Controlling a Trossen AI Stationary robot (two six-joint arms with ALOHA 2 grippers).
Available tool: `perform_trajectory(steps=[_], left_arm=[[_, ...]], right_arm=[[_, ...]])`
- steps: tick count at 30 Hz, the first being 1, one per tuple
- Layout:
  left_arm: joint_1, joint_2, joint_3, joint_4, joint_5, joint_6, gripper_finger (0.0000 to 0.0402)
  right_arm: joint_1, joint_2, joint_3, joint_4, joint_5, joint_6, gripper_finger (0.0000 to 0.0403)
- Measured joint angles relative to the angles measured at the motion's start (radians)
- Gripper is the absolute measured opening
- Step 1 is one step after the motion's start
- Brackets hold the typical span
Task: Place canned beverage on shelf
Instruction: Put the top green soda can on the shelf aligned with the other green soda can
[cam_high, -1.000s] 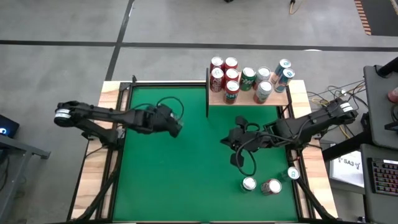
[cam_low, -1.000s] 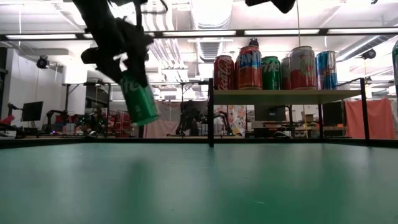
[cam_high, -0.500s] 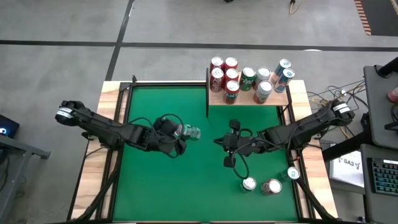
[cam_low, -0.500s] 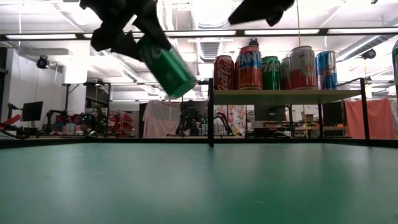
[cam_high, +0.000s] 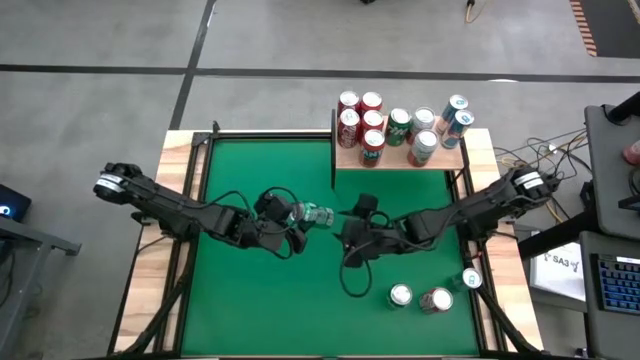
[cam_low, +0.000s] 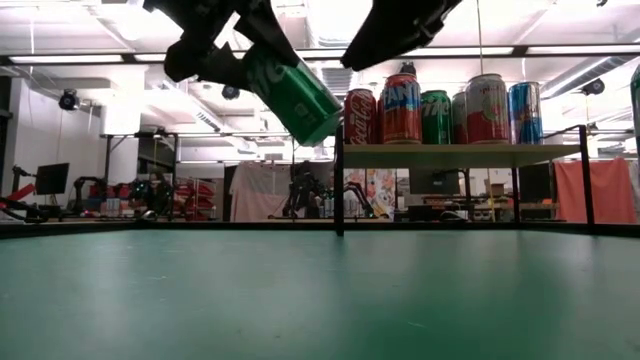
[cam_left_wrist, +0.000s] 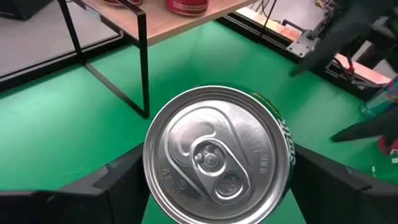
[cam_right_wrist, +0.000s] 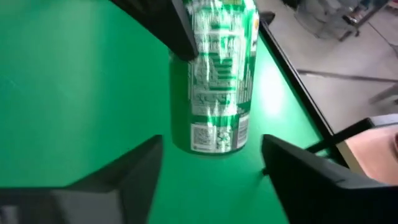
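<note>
A green canned beverage (cam_high: 314, 214) hangs in the air over the middle of the green table, slanting, with my left gripper (cam_high: 300, 215) shut on it. In the left wrist view its silver top (cam_left_wrist: 217, 165) faces the camera. My right gripper (cam_high: 345, 222) is open just right of the can's lower end (cam_right_wrist: 214, 140); its fingers stand on either side of that end, apart from it. The shelf (cam_high: 400, 160), a light-wood board on black posts at the table's far right, carries several upright cans. My left gripper pinches the can's side wall (cam_left_wrist: 286, 146) near its top end between its two fingers. The fingers come from the table's left, slanting a little downward, and lie along the can. The can is lifted clear, its bottom end (cam_low: 322, 122) pointing down toward the right.
Three loose cans (cam_high: 400, 296) (cam_high: 436, 300) (cam_high: 470, 280) sit on the table near the front right corner. One of the shelf's black posts (cam_left_wrist: 144, 68) stands just beyond the held can. Open green felt lies to the left and front.
My left gripper has carried the can toward the table's middle and right and tipped up, so the can went from hanging down to slanting toward the right arm. My right gripper has come down and toward the table's left, up to the can's lower end.
</note>
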Motion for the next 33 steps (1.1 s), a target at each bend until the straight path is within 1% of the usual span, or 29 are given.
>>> perform_trajectory(steps=[2, 5, 7, 9, 15, 19, 22, 26, 30, 33], left_arm=[[0.000, 0.000, 0.000, 0.009, 0.000, 0.005, 0.0303], [0.000, 0.000, 0.000, 0.065, 0.000, 0.033, 0.0303], [0.000, 0.002, 0.000, 0.093, -0.001, 0.053, 0.0303], [-0.001, 0.004, 0.000, 0.101, -0.002, 0.065, 0.0303], [-0.002, 0.004, 0.000, 0.110, 0.004, 0.070, 0.0303], [-0.002, 0.004, 0.000, 0.110, -0.001, 0.072, 0.0303], [-0.001, 0.004, 0.000, 0.112, -0.005, 0.085, 0.0303], [-0.001, 0.004, 0.000, 0.114, -0.005, 0.093, 0.0309], [-0.001, 0.004, 0.000, 0.119, -0.005, 0.112, 0.0328], [-0.003, 0.001, 0.000, 0.119, 0.015, 0.147, 0.0344]], right_arm=[[-0.010, 0.027, 0.030, -0.033, -0.005, 0.002, 0.0301], [-0.023, 0.064, 0.058, -0.038, -0.012, -0.005, 0.0350], [-0.032, 0.088, 0.073, -0.038, -0.017, -0.005, 0.0367], [-0.043, 0.109, 0.088, -0.042, -0.014, -0.003, 0.0372], [-0.077, 0.157, 0.114, -0.031, 0.015, 0.008, 0.0374], [-0.099, 0.169, 0.116, -0.021, 0.013, 0.007, 0.0372], [-0.107, 0.170, 0.116, -0.021, 0.007, 0.006, 0.0349], [-0.107, 0.170, 0.116, -0.017, 0.007, 0.003, 0.0294], [-0.107, 0.168, 0.116, -0.016, 0.002, -0.001, 0.0292], [-0.107, 0.154, 0.116, -0.039, -0.019, -0.009, 0.0292]])
